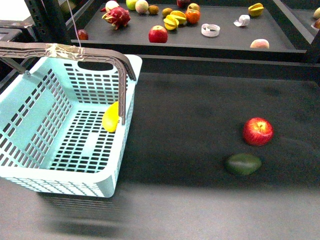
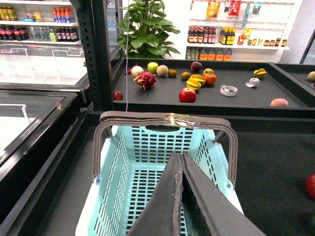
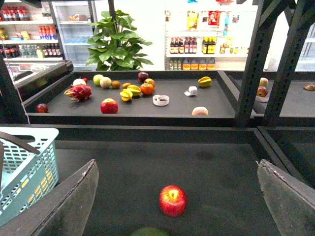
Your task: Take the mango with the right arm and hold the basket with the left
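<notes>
The yellow mango (image 1: 110,117) lies inside the light-blue basket (image 1: 45,125), against its right wall under the brown taped handle (image 1: 65,50). Neither arm shows in the front view. In the left wrist view my left gripper (image 2: 181,156) is shut and empty, its fingers pressed together above the basket (image 2: 142,162), short of the handle (image 2: 167,119); the mango is hidden there. In the right wrist view my right gripper (image 3: 177,164) is open and empty above the dark table, with the basket's corner (image 3: 24,167) off to one side.
A red apple (image 1: 258,131) and a dark green avocado (image 1: 243,164) lie on the dark table right of the basket; the apple (image 3: 173,200) sits between my right fingers' lines. A raised shelf (image 1: 230,42) behind holds several fruits and a tape roll.
</notes>
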